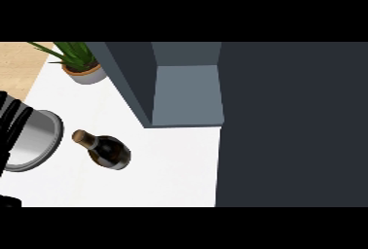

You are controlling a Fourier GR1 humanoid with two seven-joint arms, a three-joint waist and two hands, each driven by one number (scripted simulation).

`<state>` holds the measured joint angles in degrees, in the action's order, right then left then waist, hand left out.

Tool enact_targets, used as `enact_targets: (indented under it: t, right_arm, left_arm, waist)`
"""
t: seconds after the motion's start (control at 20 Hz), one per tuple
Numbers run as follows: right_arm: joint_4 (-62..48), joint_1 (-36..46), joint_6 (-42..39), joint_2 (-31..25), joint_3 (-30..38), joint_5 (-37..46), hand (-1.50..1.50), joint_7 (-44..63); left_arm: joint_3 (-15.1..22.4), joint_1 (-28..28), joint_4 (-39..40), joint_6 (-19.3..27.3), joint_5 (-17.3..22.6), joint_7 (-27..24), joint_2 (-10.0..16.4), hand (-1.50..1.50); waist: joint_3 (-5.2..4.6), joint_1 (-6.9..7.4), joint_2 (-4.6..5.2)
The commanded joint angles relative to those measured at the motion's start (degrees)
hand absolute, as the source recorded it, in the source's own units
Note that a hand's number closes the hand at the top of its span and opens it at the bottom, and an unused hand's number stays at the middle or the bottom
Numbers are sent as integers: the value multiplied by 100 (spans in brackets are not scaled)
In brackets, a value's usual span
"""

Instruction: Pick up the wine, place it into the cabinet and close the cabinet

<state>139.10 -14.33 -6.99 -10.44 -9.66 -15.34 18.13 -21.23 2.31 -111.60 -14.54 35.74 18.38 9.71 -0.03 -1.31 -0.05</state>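
**Wine bottle out in the open, cabinet open, only one robot hand showing**

So the wine (108, 151) sits on the white tabletop (165, 170), left of centre, neck pointing up-left toward the view's left edge; from this steep angle I honestly can't tell if it's standing or tipped over. Nothing is touching it.

Just left of the bottle there's a shiny metal cylinder (43, 136), close to it but apart; the left robot hand (13, 126) shows at the left edge, partly across that cylinder, dark fingers straight and apart, holding nothing. There's also a small black bit at the lower left corner; can't tell what that is. The right robot hand isn't visible anywhere.

The cabinet (187, 92) is up and to the right of the bottle, with its grey-blue inside showing; a dark side wall (133, 82) runs along its left, on the side nearer the bottle. A big dark panel (287, 121) fills the whole right side of the view and hides the tabletop there.

A potted plant (81, 61) stands in the far left corner, near the cabinet's wall and well apart from the wine; wooden floor (18, 63) shows beyond it.
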Motion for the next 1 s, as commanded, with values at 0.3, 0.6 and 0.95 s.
enact_targets:
  t: [0.3, 0.6, 0.95]
  right_arm:
    - [1207, -839, -277, -85, 206, -813, -150, 146]
    - [932, -713, -384, 38, 224, -679, -150, -15]
    - [801, -982, -545, 196, 151, -621, -150, -364]
  left_arm:
    - [-73, -115, 1809, -300, -1379, -1847, -260, -150]
    - [212, -308, 2813, -315, -1927, -2439, -394, -150]
    - [165, -575, 4204, -842, -2024, -3081, -111, -150]
  waist:
    - [-1, -9, -6]
    - [0, 39, 1]
    - [1, 48, -1]
